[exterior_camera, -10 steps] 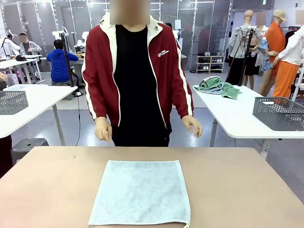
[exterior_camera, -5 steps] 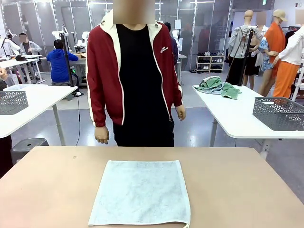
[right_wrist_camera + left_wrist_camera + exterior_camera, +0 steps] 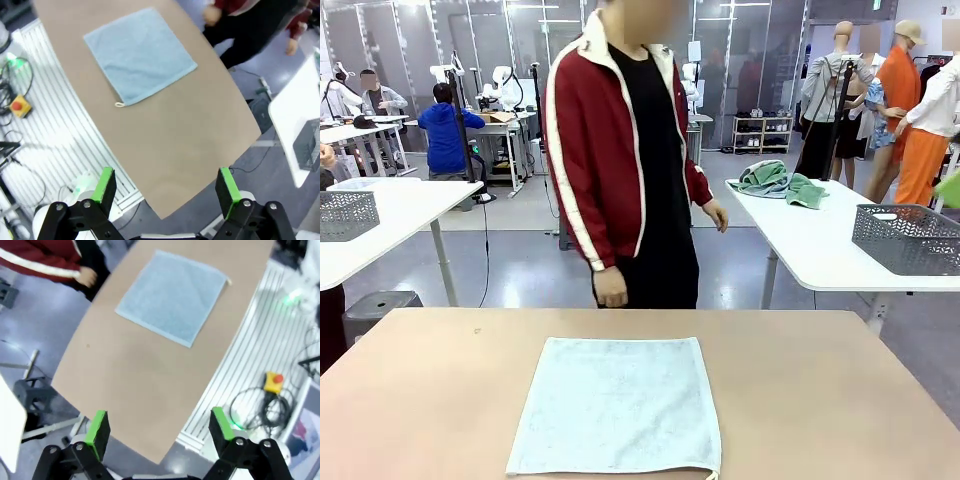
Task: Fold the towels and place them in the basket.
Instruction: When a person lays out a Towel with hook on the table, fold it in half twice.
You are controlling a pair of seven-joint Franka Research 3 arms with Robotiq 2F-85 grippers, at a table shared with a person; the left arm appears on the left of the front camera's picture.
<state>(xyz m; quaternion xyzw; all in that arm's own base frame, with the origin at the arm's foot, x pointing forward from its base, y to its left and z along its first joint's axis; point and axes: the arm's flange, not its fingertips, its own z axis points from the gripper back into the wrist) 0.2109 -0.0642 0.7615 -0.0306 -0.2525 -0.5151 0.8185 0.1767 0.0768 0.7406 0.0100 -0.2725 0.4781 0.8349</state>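
Surface [image 3: 820,380]: tan, set in a workshop room with white tables behind.
Towel [image 3: 617,405]: pale blue-grey, laid flat and unfolded at the middle of the near edge; a small loop is seen at its near right corner.
Left claw [image 3: 159,420]: held released high above the surface, nothing grasped.
Right claw [image 3: 167,182]: held released, nothing grasped, well above the towel.
Person's hand [image 3: 610,289]: hung just beyond the far edge, apart from the towel.
Basket [image 3: 908,238]: grey lattice, set on the white table at the right, well apart.
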